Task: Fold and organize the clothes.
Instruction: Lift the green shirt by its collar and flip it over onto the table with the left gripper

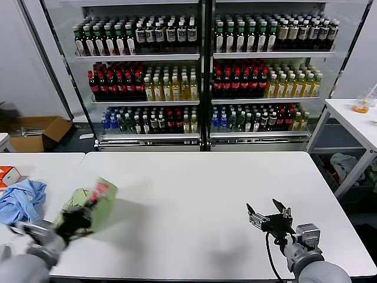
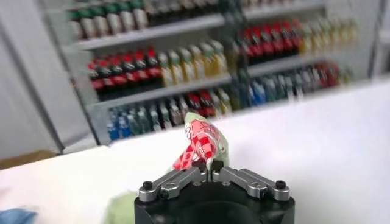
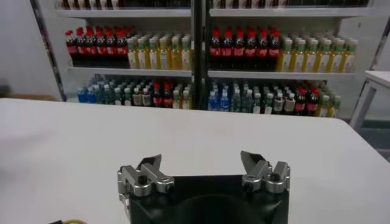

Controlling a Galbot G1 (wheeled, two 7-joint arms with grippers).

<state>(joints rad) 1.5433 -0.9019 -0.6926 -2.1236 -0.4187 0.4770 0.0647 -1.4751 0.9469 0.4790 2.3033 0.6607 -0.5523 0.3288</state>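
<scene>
The clothes (image 1: 94,203), a light green shirt with a red-and-white checkered print, hang bunched above the white table's front left part. My left gripper (image 1: 82,215) is shut on the fabric. In the left wrist view the shirt (image 2: 201,141) rises from between the closed jaws of the left gripper (image 2: 207,167), the checkered print facing the camera. My right gripper (image 1: 268,211) hovers over the table's front right, open and empty. In the right wrist view the right gripper (image 3: 201,165) stands wide apart over bare table.
A light blue cloth (image 1: 20,199) lies crumpled on the adjoining table at far left, beside an orange box (image 1: 7,175). Drink coolers (image 1: 203,71) line the back. A second white table (image 1: 359,121) stands at the right. The main table (image 1: 200,194) spreads between the arms.
</scene>
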